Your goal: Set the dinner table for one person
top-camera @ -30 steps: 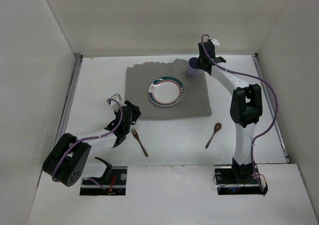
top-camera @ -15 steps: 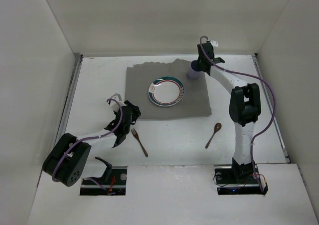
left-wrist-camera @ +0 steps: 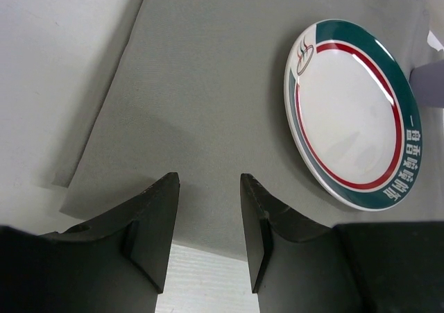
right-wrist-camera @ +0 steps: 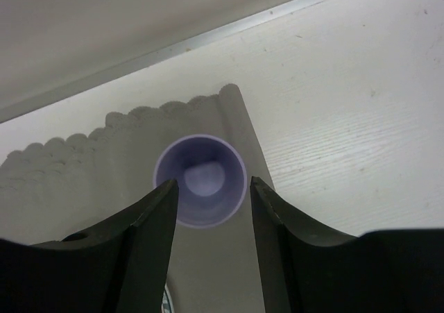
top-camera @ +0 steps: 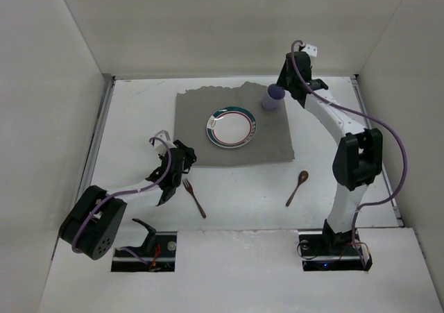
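Observation:
The white dinner table carries a grey cloth with a green- and red-rimmed plate on it. A purple cup stands upright on the cloth's far right corner. My right gripper hangs open just above the cup, whose rim shows between and below the fingers, apart from them. My left gripper is open and empty at the cloth's near left edge, with the plate ahead to its right. A fork and a spoon lie on the table near the front.
White walls enclose the table on three sides, with thin metal edges at left and right. The back rail runs just behind the cup. Both arm bases stand at the near edge.
The right gripper has opened, let go of the purple cup and lifted up and back from it. The cup stays standing on the cloth. The left arm has not moved.

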Motion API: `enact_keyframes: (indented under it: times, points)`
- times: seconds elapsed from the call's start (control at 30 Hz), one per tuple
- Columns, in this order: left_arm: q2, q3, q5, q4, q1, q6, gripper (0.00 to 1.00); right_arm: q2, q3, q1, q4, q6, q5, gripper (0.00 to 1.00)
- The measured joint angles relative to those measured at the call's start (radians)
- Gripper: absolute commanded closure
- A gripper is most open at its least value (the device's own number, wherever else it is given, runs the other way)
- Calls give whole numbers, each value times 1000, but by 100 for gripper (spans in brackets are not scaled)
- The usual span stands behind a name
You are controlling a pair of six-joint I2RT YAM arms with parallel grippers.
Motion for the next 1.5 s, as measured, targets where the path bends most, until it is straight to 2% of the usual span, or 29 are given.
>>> enact_keyframes:
  times: [0.07,0.2,0.27,0.37,0.47,0.53,0.63,0.7,0.77,0.83,1.03,1.13,1.27,1.3,1.4,1.47,1.5]
  points:
    - [-3,0,-2,0,-1,1,62,-21,-47,0,18,2,-1,53]
    - [-6,0,-7,0,-1,3,62,-72,-186,0,49,10,-6,73]
    - [-6,0,-8,0,-4,4,62,-103,-252,0,59,19,-8,76]
    - [-3,2,-8,0,-8,5,63,-166,-352,-3,82,37,-12,74]
    - [-1,9,-9,-2,-8,8,62,-208,-429,-13,129,66,-29,65]
    - [-1,13,-14,-2,-6,12,62,-216,-479,-30,166,89,-50,63]
    - [-1,14,-23,-11,1,19,57,-205,-543,-62,197,131,-97,54]
    - [-5,21,-34,-39,12,26,54,-185,-568,-82,206,157,-134,51]
    - [-9,35,-48,-68,31,38,52,-157,-581,-100,218,182,-166,50]
    - [-14,55,-62,-101,58,50,52,-128,-585,-111,229,203,-195,55]
    - [-18,129,-74,-186,144,73,51,-99,-599,-124,253,232,-273,55]
    - [-13,166,-74,-220,175,76,50,-98,-597,-135,261,240,-314,60]
    - [17,196,-60,-235,184,78,52,-88,-594,-148,261,249,-351,80]
    - [19,196,-55,-240,180,76,53,-87,-595,-151,262,254,-355,81]
    - [16,196,-48,-258,142,76,57,-97,-620,-159,291,271,-359,78]
    - [4,196,-43,-274,90,80,64,-131,-671,-161,319,287,-355,66]
    - [-5,196,-41,-281,62,81,67,-157,-700,-161,326,295,-350,63]
